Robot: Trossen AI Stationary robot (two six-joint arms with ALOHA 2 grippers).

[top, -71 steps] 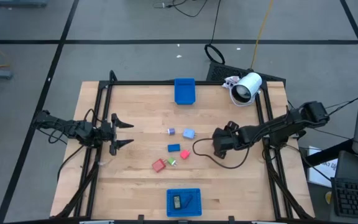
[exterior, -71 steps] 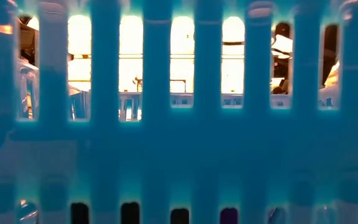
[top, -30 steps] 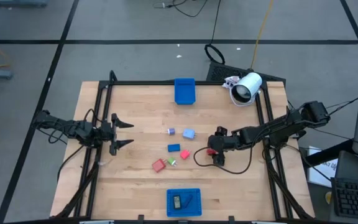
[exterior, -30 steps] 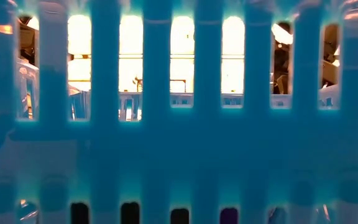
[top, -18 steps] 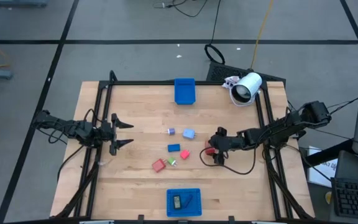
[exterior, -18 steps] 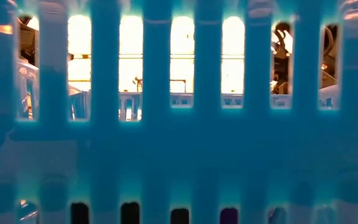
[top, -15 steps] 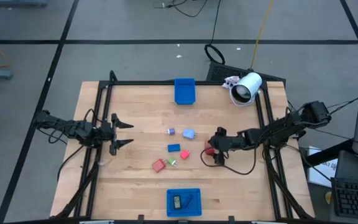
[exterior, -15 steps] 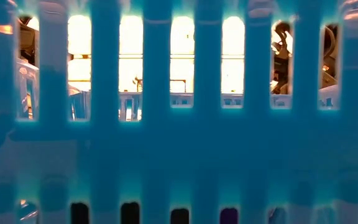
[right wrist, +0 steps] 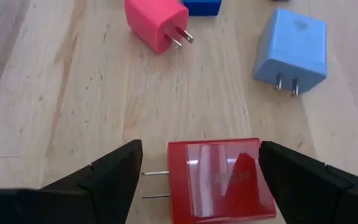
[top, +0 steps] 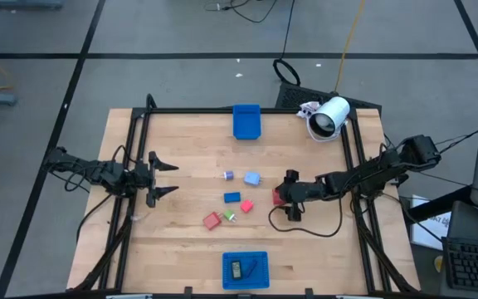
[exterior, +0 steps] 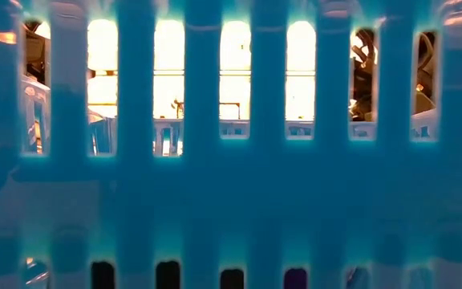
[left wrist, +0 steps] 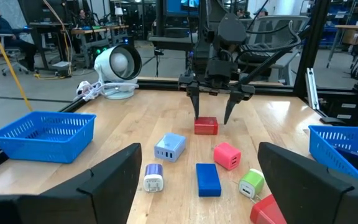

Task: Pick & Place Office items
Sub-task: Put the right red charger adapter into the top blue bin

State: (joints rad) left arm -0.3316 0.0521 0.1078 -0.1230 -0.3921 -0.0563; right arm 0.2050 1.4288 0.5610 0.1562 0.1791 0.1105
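Hovering with fingers spread, the right pincer (left wrist: 211, 109) straddles the red charger (right wrist: 221, 178), which lies flat on the worktop (top: 181, 241) just beside the pink charger (right wrist: 155, 22). It looks light, rigid and glossy, likely slippery; its flat sides suit gripping, clear of the prongs. The left pincer (top: 163, 176) waits open, well apart.

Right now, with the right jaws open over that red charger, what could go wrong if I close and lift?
1. The red charger sits nearer one finger of the right gripper, so closing may push or twist it rather than grip it.
2. Its prongs stick out sideways toward the other finger, which may land on them.
3. The pink charger lies just ahead and may get bumped.
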